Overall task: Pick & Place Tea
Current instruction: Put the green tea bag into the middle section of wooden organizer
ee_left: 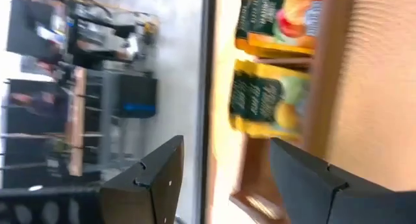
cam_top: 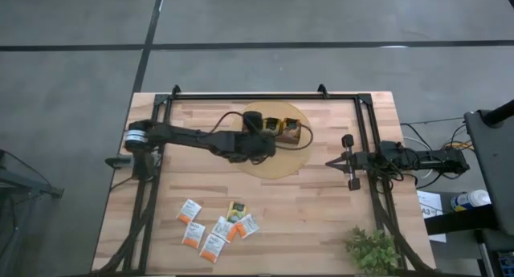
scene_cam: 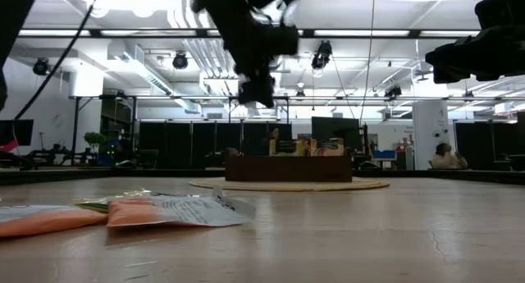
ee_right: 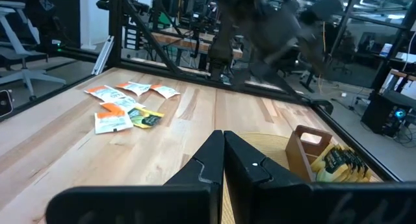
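The wooden table [cam_top: 321, 197] carries a round yellowish mat [cam_top: 277, 160] near its far edge, and on the mat stands the brown wooden tray [cam_top: 291, 132], already holding upright tea packets [ee_left: 263, 107] with dark panels and fruit pictures; the left arm reaches across to it, and the left gripper [cam_top: 259, 140] hangs just beside the tray with its fingers [ee_left: 159, 178] partly open and nothing between them; the right gripper [cam_top: 351, 162] waits near the right side of the table, fingers pressed together and empty. Judging from this, a placing step at the tray looks finished or nearly so, and the task is well short of done; a loose cluster of tea packets [cam_top: 215, 227] lies flat near the front of the table, well apart from the tray; some are white-and-orange, one yellow-green with a dark panel [cam_top: 236, 211]. The next move probably calls for the left arm to travel to that cluster, settle over a single packet and pinch a thin flat edge without dragging its neighbours; several of them touch or overlap. Printing shows on the packets, but no brand or word can be read in any view.
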Robot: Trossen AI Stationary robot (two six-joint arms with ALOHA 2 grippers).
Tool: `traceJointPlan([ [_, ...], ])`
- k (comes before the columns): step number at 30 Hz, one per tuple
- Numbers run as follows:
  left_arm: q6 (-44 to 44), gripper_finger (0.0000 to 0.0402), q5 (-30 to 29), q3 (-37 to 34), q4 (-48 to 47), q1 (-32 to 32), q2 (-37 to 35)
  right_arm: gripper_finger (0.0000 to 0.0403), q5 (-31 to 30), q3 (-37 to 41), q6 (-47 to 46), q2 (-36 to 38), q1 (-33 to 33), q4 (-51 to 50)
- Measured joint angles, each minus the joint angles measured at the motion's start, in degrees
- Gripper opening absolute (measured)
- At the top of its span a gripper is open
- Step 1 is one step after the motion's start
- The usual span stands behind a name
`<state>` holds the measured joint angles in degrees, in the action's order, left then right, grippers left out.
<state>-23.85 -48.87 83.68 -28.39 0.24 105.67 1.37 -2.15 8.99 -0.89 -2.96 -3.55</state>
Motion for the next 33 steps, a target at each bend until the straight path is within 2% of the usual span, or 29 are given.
traceJointPlan([
  [7, 19.8, 0.0218, 12.0, -0.4, -16.3, -4.9, -7.7, 0.0009, 0.0, 0.0, 0.0, 0.0, 0.0, 0.0],
  [16, 28.5, 0.0218, 25.6, -0.9, -25.1, -13.8, -12.0, 0.0009, 0.0, 0.0, 0.0, 0.0, 0.0, 0.0],
  [19, 28.9, 0.0218, 30.1, -2.9, -25.2, -17.4, -13.0, 0.0009, 0.0, 0.0, 0.0, 0.0, 0.0, 0.0],
  [22, 29.4, 0.0218, 31.5, -6.0, -23.7, -21.0, -14.5, 0.0009, 0.0, 0.0, 0.0, 0.0, 0.0, 0.0],
  [27, 28.0, 0.0218, 32.6, -14.1, -16.2, -25.7, -17.6, 0.0009, 0.0, 0.0, 0.0, 0.0, 0.0, 0.0],
  [33, 26.7, 0.0218, 38.5, -22.7, -7.2, -27.8, -17.7, 0.0009, 0.0, 0.0, 0.0, 0.0, 0.0, 0.0],
])
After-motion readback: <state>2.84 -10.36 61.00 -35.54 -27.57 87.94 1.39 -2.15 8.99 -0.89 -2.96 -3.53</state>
